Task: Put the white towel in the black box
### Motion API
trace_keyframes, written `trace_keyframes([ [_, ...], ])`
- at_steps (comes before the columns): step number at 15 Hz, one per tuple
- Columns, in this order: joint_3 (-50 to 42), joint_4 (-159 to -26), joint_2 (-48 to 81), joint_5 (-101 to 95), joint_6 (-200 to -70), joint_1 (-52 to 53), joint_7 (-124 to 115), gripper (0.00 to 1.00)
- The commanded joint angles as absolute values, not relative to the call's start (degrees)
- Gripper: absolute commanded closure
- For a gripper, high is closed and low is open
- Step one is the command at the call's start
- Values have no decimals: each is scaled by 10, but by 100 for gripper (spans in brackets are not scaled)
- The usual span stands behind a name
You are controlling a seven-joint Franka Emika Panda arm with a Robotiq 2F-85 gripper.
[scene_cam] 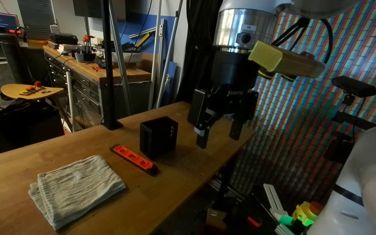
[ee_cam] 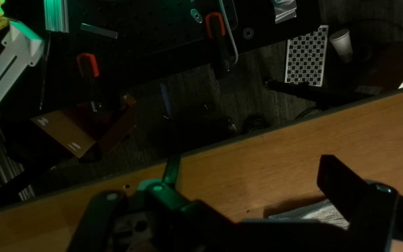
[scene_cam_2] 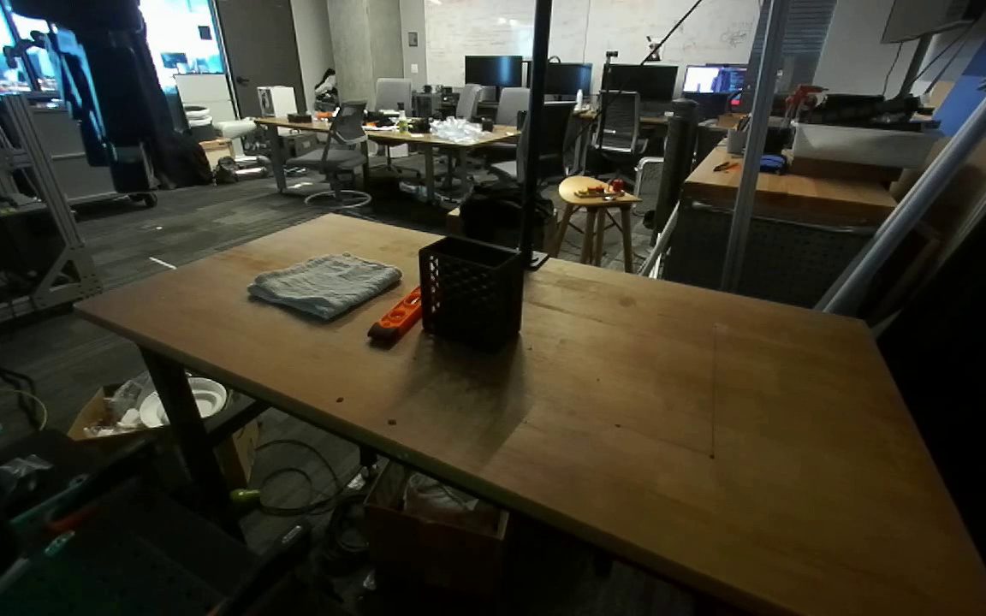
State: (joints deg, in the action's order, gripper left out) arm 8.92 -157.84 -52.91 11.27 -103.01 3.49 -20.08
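The white towel (scene_cam: 78, 186) lies folded and rumpled on the wooden table; it also shows in an exterior view (scene_cam_2: 326, 285), and part of it shows in the wrist view (ee_cam: 324, 212) behind the fingers. The black box (scene_cam: 158, 137) stands upright on the table, open at the top, and also shows in an exterior view (scene_cam_2: 472, 295). Its inside is too dark to see into. It is out of the wrist view. My gripper (scene_cam: 219, 138) is open and empty above the table, beside the box and away from the towel. Its spread fingers (ee_cam: 250, 164) show in the wrist view.
An orange-red bar tool (scene_cam: 134, 159) lies between the towel and the box, also in an exterior view (scene_cam_2: 396, 316). A black post (scene_cam: 108, 65) stands at the table's edge by the box. The table edge (ee_cam: 229, 140) crosses the wrist view.
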Motion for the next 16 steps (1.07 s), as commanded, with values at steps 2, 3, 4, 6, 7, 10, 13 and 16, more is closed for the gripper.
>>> trace_keyframes([
  [2, 94, -1577, -530, 117, -1028, 28, -196, 0],
  [3, 94, -1577, -530, 117, -1028, 28, -196, 0],
  [4, 95, -1571, -519, 115, -1032, 28, -195, 0],
  [6, 105, -1546, -479, 111, -1049, 30, -189, 0],
  [7, 113, -1532, -455, 109, -1058, 33, -188, 0],
  [10, 143, -1481, -372, 106, -1118, 44, -183, 0],
  [13, 187, -1421, -274, 83, -1174, 42, -178, 0],
  [16, 205, -1365, -179, 26, -1224, 55, -178, 0],
])
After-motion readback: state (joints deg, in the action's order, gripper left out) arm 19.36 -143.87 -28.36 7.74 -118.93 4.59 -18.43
